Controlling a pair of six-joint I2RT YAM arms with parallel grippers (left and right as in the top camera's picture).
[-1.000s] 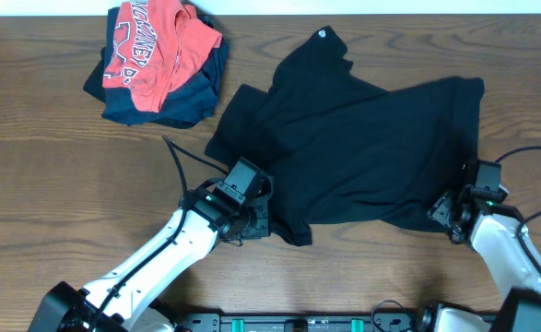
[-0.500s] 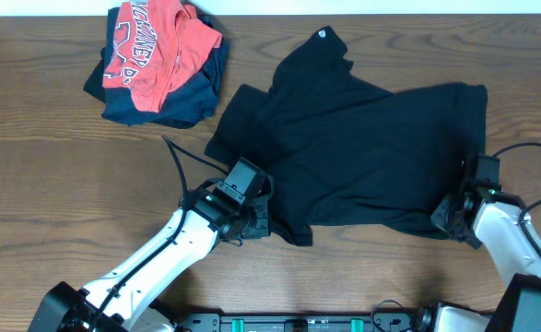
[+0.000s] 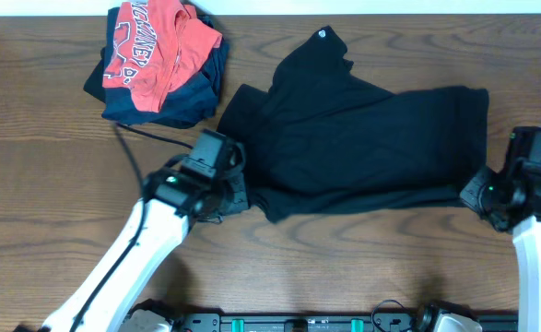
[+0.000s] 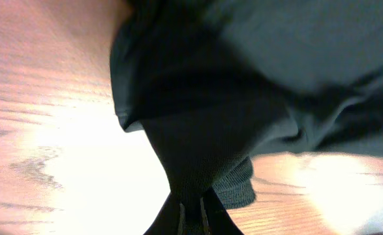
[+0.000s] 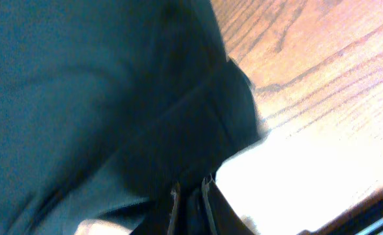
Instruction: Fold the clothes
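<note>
Wood table [image 3: 30,184]: black T-shirt [image 3: 362,138] lies spread out just right of the red shirt [image 3: 150,46], which sits on a navy garment [image 3: 192,97]. Compared with a second ago, the near hem is dragged further from the front edge and both arms have shifted. Left gripper [image 3: 236,195], below-right of the red shirt, is clamped on one hem corner, with its arm angled in from the front. Right gripper [image 3: 479,192], far right, pinches the other corner. Only the wrist views show fabric nipped between the fingers. Only overhead shows the white emblem [image 3: 323,35].
</note>
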